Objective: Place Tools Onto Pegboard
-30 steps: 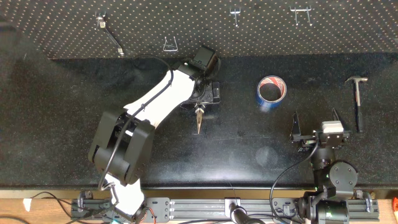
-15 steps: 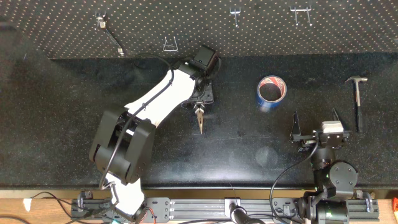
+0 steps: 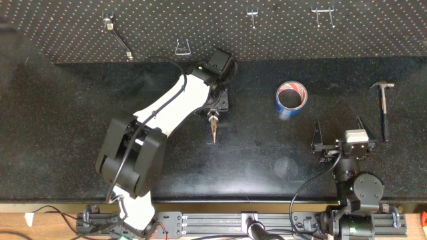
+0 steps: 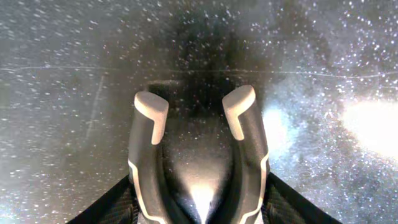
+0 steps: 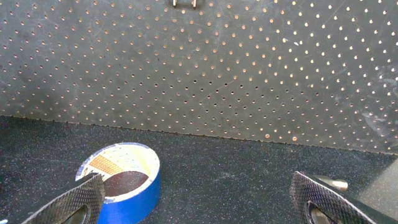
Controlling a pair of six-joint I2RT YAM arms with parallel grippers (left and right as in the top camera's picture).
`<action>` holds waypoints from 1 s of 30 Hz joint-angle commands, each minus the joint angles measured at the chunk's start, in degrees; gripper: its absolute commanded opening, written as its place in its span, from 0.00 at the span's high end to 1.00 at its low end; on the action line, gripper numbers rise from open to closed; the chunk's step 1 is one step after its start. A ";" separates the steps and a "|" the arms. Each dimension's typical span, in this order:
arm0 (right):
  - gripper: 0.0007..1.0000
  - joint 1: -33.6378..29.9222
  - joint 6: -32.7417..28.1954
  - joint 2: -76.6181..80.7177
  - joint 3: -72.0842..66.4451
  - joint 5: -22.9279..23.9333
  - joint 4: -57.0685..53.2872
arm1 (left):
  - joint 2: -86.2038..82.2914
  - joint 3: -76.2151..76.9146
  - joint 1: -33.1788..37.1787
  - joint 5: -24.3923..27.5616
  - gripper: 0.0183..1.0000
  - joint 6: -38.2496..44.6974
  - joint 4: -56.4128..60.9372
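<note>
Top view: tapered pliers [image 3: 213, 130], speckled tabletop [image 3: 80, 100]

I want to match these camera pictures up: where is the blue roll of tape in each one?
Top view: blue tape roll on the table, right of centre, just below the pegboard.
Left wrist view: this camera faces the pliers and table instead.
Right wrist view: blue tape roll lying in front of the pegboard.
Shared landmark: the pegboard behind the tape.

Your left arm stretches forward, its left gripper [image 3: 217, 103] pointing down, clamped on the pliers [image 3: 213, 128]. Your right gripper [image 3: 338, 130] sits near its base, fingers spread wide.
</note>
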 commanded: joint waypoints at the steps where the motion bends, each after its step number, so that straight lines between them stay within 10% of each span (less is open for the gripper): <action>1: 0.02 -0.28 -0.57 -0.50 -0.20 0.13 -0.20 | -18.51 0.59 0.20 -9.09 0.99 1.36 -8.22; 5: 0.02 -0.28 -0.57 -0.50 -0.20 0.13 -0.20 | -42.64 -17.62 1.64 -22.60 0.99 2.32 5.46; 14: 0.02 -0.28 -0.57 -0.50 -0.20 0.13 -0.20 | -33.75 -24.83 6.29 -23.93 0.99 23.91 59.12; 30: 0.02 -0.28 -0.57 -0.50 -0.20 0.11 -0.20 | -25.29 -24.83 7.76 -23.76 0.99 24.30 72.24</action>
